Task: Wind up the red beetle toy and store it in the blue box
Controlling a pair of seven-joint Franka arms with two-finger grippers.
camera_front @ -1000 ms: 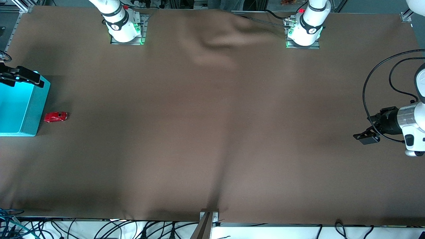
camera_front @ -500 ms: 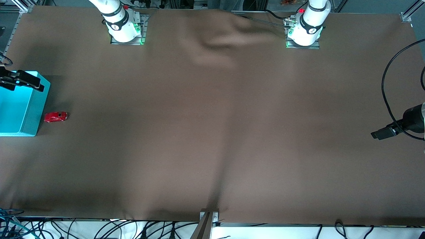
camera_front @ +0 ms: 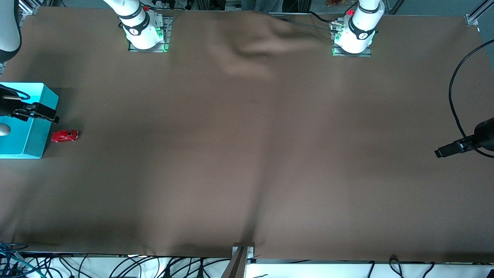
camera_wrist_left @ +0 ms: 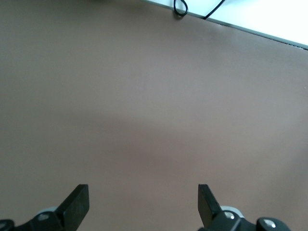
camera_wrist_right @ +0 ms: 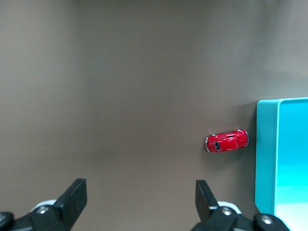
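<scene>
From the front camera, the red beetle toy (camera_front: 65,135) sits on the brown tablecloth (camera_front: 247,154) at the right arm's end of the table, just beside the outer wall of the blue box (camera_front: 36,133) and not inside it. It rests on its wheels, lengthwise pointing away from the box wall. The right gripper (camera_front: 36,112) hangs over the box's rim on the side facing the toy — above the box edge, with the toy lying just beside and slightly lower in this view. From this angle its fingers blur into one dark shape. The left gripper (camera_front: 447,150) hovers over bare cloth at the left arm's end of the table, well apart from both toy and box; only its dark tip and a looping black cable (camera_front: 457,96) show at the frame edge.

In the left wrist view, the left gripper (camera_wrist_left: 143,207) stands with its two fingers (camera_wrist_left: 77,204) spread wide, nothing between them — only plain brown cloth below, with the table's edge and a cable loop (camera_wrist_left: 180,8) farther off.

In the right wrist view, the right gripper (camera_wrist_right: 140,202) is likewise wide apart and empty. The red beetle toy (camera_wrist_right: 227,140) lies on the cloth ahead of one finger (camera_wrist_right: 206,197), outside the gap between the two, not touched. The blue box (camera_wrist_right: 267,154) shows its thick turquoise wall and bright cyan inside just beside the toy, a thin strip of cloth between them.
</scene>
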